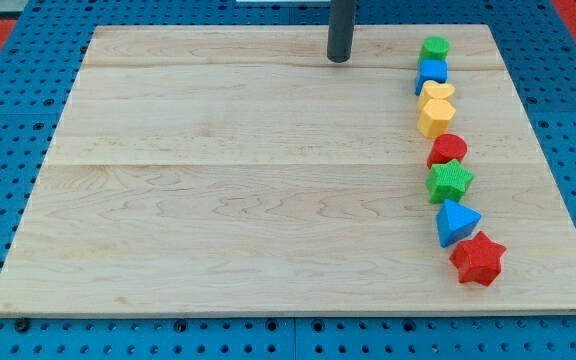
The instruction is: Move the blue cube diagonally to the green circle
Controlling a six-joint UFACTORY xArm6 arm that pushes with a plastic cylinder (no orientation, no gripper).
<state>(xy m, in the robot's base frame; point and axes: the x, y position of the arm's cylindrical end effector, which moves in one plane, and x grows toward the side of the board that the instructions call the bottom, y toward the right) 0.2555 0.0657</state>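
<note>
Jaws? None on this rig, just a bare rod. Blue cube (pixel 432 72) sits near the view's top right, touching the green circle (pixel 434 47) above it. My tip (pixel 340 60) is well left, approach stage; next, close in.

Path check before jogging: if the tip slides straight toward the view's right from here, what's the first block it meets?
Likely the green circle, at the column's top; my tip sits slightly lower, so it could instead clip the blue cube. Depth unclear.
</note>
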